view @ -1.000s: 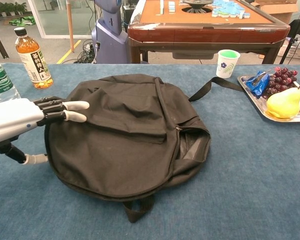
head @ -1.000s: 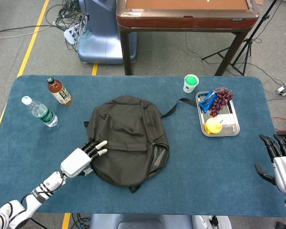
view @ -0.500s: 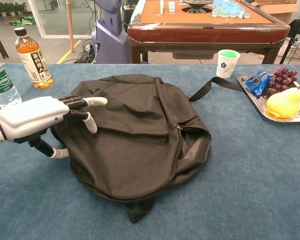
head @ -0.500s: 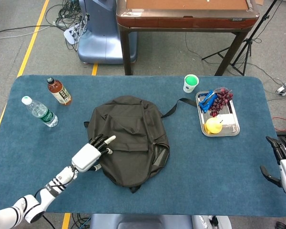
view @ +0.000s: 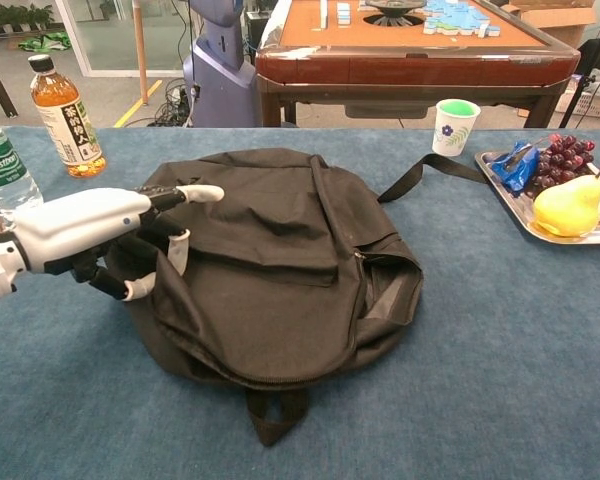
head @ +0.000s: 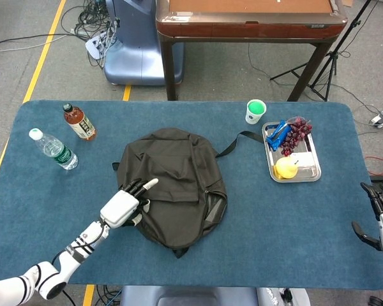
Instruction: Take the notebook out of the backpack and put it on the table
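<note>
Lay flat in the middle of the blue table [head: 255, 210]: a black backpack [head: 172, 185], side zipper gaping toward the right, strap trailing out toward the upper right. No sight of the notebook in either view; cannot tell whether inside the backpack.

Rested against the backpack's left edge: the left hand [head: 124, 204], fingers apart, one fingertip extended over the fabric, others bent down onto the bag's rim. Seemed to grip the backpack's fabric with the lower fingers.

Hung at the far right edge of the table, partly out of the head view: the right hand [head: 380, 217], dark fingers spread and empty, well apart from the backpack.

Stood near the left edge of the table: a tea bottle [view: 67, 105] and a water bottle [view: 0, 160]. Sat at the right: a metal tray [head: 313, 173] with grapes [head: 297, 134], a pear [view: 570, 207] and a blue packet [view: 517, 165]. Stood just beside the tray: a paper cup [head: 256, 111].
</note>
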`<state>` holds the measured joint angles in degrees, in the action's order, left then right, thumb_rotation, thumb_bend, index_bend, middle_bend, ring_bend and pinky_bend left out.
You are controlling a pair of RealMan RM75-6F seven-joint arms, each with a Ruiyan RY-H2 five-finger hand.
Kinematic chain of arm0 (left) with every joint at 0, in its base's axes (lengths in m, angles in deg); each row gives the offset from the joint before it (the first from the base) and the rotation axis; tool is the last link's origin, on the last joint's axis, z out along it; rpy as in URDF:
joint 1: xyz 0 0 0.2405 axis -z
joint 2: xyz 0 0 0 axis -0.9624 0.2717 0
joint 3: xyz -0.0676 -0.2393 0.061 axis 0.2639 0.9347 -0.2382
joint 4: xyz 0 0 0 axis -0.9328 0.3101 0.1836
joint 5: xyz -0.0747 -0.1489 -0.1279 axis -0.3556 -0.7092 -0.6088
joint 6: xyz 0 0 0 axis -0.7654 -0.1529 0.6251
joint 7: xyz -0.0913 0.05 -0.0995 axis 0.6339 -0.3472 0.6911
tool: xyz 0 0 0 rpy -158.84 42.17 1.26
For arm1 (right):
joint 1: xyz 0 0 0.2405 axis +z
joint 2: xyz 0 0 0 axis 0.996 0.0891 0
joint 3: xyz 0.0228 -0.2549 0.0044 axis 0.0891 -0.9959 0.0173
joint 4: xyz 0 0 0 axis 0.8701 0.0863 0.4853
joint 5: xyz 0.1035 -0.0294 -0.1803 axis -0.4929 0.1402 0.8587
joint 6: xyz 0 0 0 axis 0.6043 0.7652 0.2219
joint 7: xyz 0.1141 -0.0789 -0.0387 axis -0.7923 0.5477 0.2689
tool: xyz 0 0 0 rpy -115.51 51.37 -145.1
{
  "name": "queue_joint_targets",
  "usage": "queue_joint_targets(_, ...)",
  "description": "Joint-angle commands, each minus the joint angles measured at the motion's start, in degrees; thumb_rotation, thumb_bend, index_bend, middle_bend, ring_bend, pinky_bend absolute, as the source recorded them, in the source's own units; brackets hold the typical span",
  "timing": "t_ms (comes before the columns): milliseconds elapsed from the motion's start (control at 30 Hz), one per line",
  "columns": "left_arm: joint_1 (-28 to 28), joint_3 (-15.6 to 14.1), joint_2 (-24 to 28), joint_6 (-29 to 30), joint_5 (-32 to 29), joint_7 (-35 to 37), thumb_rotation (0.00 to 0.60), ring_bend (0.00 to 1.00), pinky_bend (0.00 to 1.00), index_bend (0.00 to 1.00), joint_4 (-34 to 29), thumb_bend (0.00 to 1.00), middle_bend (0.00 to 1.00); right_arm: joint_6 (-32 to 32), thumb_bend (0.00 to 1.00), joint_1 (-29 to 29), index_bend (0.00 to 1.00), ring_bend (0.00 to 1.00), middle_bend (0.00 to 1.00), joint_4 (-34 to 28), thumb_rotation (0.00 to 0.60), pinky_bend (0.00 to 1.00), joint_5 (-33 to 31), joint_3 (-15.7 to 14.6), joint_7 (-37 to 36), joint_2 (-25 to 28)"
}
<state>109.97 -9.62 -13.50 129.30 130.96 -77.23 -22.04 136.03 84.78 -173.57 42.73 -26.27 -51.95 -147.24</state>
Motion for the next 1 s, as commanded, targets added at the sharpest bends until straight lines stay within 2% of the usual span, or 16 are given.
queue_joint_targets(33, -0.3, 1.6, 0.4, -0.2, -2.5, 0.6, 0.6, 0.01, 0.0, 0.67, -2.3, 0.56, 0.05, 0.0, 0.3, 0.0, 0.11, 0.07, 0.18, 0.1, 0.6, 0.11, 0.2, 0.0, -0.2, 0.0)
queue_joint_targets(200, -0.7, 3.7, 0.8, 0.7, -5.4, 0.9, 0.6, 0.09, 0.01, 0.69, -4.8, 0.57, 0.16, -0.2, 0.3, 0.2, 0.11, 0.07, 0.18, 0.4, 0.6, 0.11, 0.8, -0.2, -0.4, 0.0)
queue_joint_targets(467, 0.4, 6.5, 2.5, -0.6, -8.8, 1.1, 0.6, 0.52, 0.22, 0.7, -8.7, 0.57, 0.65, -1.0, 0.3, 0.7, 0.11, 0.07, 0.18, 0.6, 0.6, 0.11, 1.5, -0.4, -0.7, -0.3)
queue_joint_targets(533, 0.8, 7.3, 2.9, -1.5, -10.1, 1.4, 0.6, 0.58, 0.26, 0.7, -9.9, 0.57, 0.71, -1.5, 0.3, 1.0, 0.11, 0.07, 0.18, 0.5, 0.6, 0.12, 1.8, -0.6, -0.7, -0.1)
queue_joint_targets(667, 1.7, 9.1, 2.9, -2.6, -12.7, 1.1, 0.6, 0.65, 0.39, 0.7, -10.7, 0.57, 0.77, -2.1, 0.3, 1.6, 0.11, 0.07, 0.18, 0.0, 0.6, 0.14, 2.8, -0.8, -0.6, 0.2)
queue_joint_targets(1000, 4.8, 14.5, 2.0, -6.4, -23.3, -3.9, 0.6, 0.67, 0.41, 0.7, -12.4, 0.57, 0.81, -6.0, 0.3, 4.8, 0.11, 0.07, 0.18, -2.1, 0.6, 0.15, 8.9, -3.1, -2.3, 0.9)
